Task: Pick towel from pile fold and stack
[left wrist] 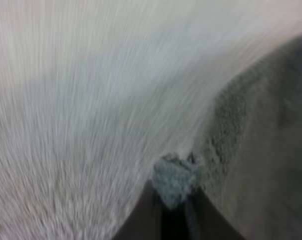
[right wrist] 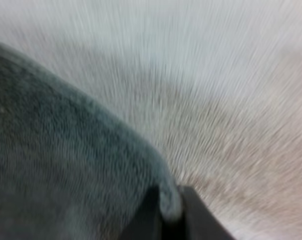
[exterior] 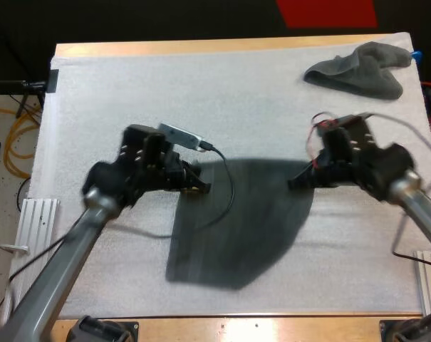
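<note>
The left gripper (exterior: 201,187) pinches one corner of the towel (exterior: 236,228). The right gripper (exterior: 295,182) pinches another. I think they hold it spread wide, ready for folding. It is dark grey-green, over the middle of the mat (exterior: 130,92). A crumpled towel (exterior: 357,71) waits far off.

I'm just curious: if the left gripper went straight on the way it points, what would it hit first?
The dark towel it pinches, though heights are unclear, so I can't tell how steeply the left gripper points or whether its line would come anywhere near the right gripper at the other corner.
</note>
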`<state>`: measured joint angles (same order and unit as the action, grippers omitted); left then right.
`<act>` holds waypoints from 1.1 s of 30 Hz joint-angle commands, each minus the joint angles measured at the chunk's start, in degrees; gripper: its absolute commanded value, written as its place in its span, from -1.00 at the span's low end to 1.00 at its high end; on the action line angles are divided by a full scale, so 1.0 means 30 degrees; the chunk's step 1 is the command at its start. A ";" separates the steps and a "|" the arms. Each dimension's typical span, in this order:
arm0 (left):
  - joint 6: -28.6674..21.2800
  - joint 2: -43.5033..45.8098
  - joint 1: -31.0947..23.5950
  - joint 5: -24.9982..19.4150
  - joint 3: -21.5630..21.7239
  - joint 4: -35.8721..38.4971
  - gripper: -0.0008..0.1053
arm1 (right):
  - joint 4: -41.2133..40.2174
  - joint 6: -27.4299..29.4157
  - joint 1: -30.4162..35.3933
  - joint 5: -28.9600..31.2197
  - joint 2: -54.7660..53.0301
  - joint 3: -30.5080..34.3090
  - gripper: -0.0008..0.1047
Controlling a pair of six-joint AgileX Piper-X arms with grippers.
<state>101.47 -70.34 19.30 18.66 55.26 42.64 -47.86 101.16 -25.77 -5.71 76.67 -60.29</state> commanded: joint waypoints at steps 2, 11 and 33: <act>0.0160 0.2041 0.0113 0.0157 0.0353 -0.0142 -0.98 | 0.0535 0.0047 0.0043 0.0391 -0.2225 -0.0023 -0.98; 0.2502 0.6941 0.0166 0.1404 0.0653 0.0494 -0.98 | -0.0487 -0.1821 -0.0209 -0.0431 -0.7602 -0.0023 -0.98; 0.2938 0.8862 0.2802 -0.3004 -0.2095 0.3427 -0.98 | -0.6882 -0.6726 -0.6016 0.4710 -0.8367 0.1043 -0.98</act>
<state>110.29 -43.35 27.93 11.95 49.40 54.40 -68.52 80.61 -44.13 5.87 50.67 -57.73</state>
